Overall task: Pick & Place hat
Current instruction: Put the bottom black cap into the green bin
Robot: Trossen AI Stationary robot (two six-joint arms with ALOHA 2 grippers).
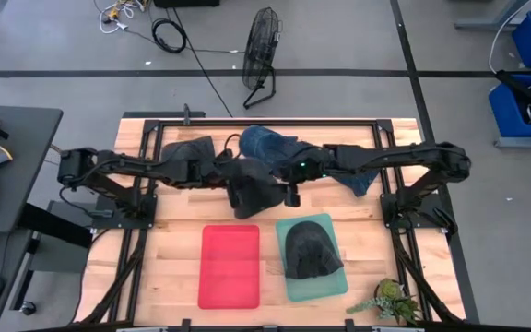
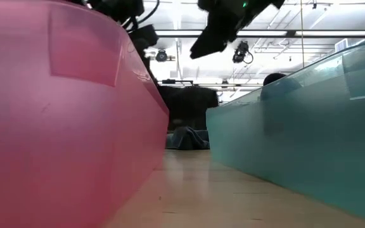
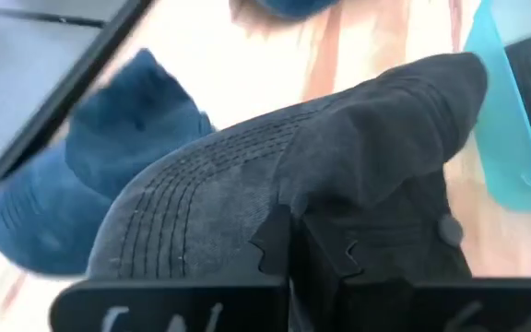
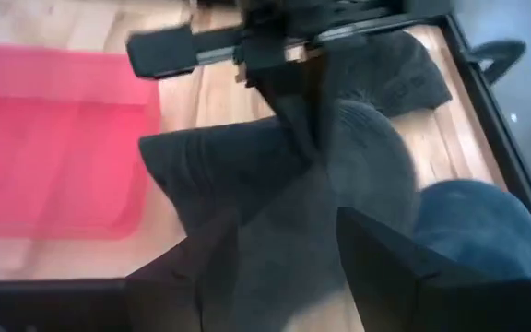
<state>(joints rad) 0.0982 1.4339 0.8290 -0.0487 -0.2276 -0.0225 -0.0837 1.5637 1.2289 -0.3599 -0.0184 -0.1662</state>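
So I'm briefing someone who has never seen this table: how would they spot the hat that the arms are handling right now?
Start at the red tray and teal tray at the table's near side, then look just behind the gap between them. There a dark grey hat is pinched by the left tool, with the right tool open beside it. Its neighbours are blue, lie flat, or sit in the teal tray.

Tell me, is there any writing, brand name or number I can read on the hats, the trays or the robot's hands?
None can be read.
Grey hat, held by the left hand: stitching only, no lettering.
Blue hat, dark hat in the teal tray, red tray: plain.
Left hand's crossbar: pale marks, too blurred to read.
Right hand, open beside the grey hat: no label visible.
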